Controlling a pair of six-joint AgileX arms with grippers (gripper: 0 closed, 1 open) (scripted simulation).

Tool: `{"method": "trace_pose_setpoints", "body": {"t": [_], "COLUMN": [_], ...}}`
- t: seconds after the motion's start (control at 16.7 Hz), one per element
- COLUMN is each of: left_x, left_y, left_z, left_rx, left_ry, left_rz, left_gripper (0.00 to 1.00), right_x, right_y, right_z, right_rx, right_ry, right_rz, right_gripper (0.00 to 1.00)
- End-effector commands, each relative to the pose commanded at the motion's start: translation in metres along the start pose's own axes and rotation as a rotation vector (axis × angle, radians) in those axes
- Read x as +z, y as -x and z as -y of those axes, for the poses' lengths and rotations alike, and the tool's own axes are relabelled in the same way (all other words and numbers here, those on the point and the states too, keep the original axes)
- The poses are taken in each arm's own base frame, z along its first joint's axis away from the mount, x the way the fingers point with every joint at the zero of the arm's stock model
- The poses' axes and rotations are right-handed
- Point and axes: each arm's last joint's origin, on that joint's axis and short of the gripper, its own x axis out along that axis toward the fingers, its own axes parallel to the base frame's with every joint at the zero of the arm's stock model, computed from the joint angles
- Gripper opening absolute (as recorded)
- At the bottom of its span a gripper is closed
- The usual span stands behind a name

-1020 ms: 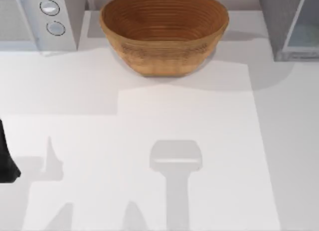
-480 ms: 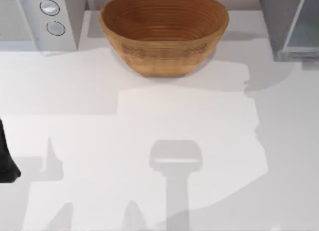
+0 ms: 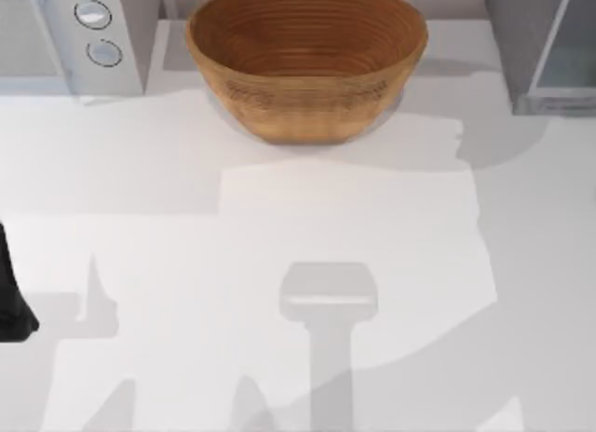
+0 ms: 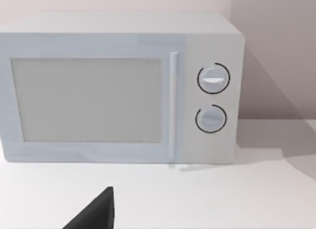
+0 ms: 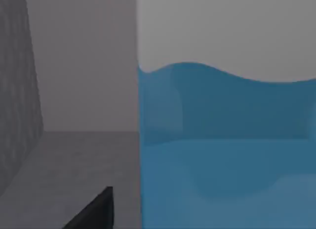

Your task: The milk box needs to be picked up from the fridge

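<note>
Right pincer [image 5: 106,209] inside the fridge [image 5: 19,91], beside the milk box [image 5: 227,150]; finger state cannot be told. Misaligned closure could topple the carton.

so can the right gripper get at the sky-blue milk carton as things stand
Probably yes: the right wrist view looks straight at the sky-blue milk carton with white top at close range inside the grey fridge cabinet, with nothing between.

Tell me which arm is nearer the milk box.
Right. Its wrist view has the milk box looming very close, inside the grey fridge. The left arm sits at the table's left edge, its camera facing the white microwave.
</note>
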Motion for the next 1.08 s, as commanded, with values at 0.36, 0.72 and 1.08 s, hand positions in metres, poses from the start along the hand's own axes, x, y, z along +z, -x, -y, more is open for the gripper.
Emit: {"method": "trace_pose_setpoints", "body": {"t": [0.36,0.72,1.08], "left_x": [0.0,0.0,0.0], "left_y": [0.0,0.0,0.0], "left_z": [0.0,0.0,0.0], "left_rx": [0.0,0.0,0.0], "left_ry": [0.0,0.0,0.0], "left_rz": [0.0,0.0,0.0], "left_gripper": [1.0,1.0,1.0], "right_x": [0.002,0.002,0.002], "right_y": [-0.036,-0.036,-0.036], "right_z": [-0.002,-0.002,-0.002], "right_rx": [0.0,0.0,0.0], "right_ry": [0.0,0.0,0.0], "right_rz": [0.001,0.001,0.001], "right_gripper": [1.0,0.77,0.32]}}
